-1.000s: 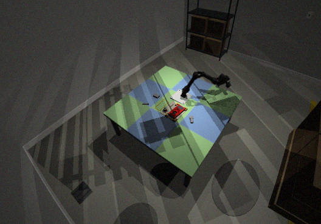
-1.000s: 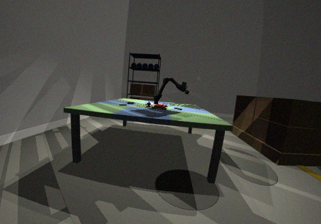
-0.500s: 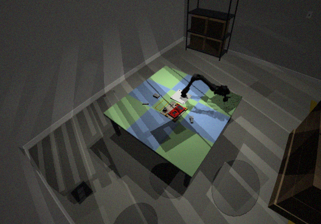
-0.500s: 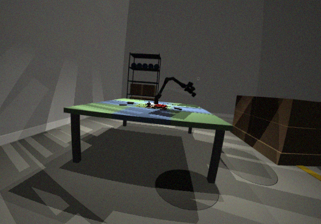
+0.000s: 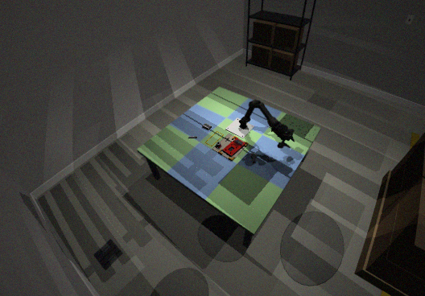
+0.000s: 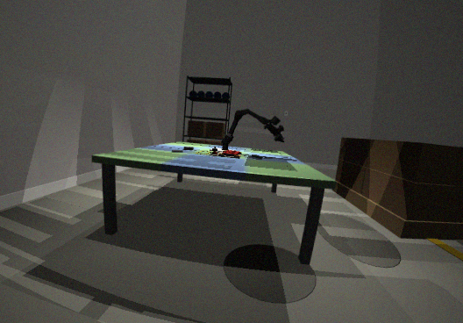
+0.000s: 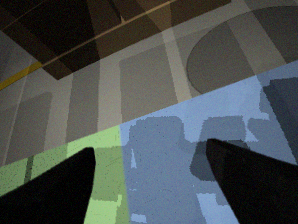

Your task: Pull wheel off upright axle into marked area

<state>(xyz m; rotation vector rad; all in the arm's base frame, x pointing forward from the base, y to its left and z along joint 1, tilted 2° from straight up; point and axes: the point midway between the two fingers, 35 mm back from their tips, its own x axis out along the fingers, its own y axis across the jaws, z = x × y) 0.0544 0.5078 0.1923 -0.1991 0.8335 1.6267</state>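
The arm point(image 5: 263, 114) reaches out from its white base plate point(image 5: 239, 127) over the far side of the patchwork table point(image 5: 241, 187), its gripper point(image 5: 283, 143) hanging in the air above a blue patch, well apart from the work. The wrist view shows two dark fingers spread partway with only tabletop between them; the gripper holds nothing. The wheel cannot be made out at this size; it presumably sits among the small parts on the red fixture point(image 5: 234, 147) near the base, with the axle too small to tell apart. Just beside the fixture lies the yellow-outlined marked area point(image 5: 212, 139). In the exterior view the gripper point(image 6: 279, 136) stands high above the table, off to the side of the red cluster point(image 6: 230, 153). The task appears to be in its approach step, with no grasp made. The next move calls for swinging back toward the fixture, lining the fingers over the wheel and descending to straddle it.
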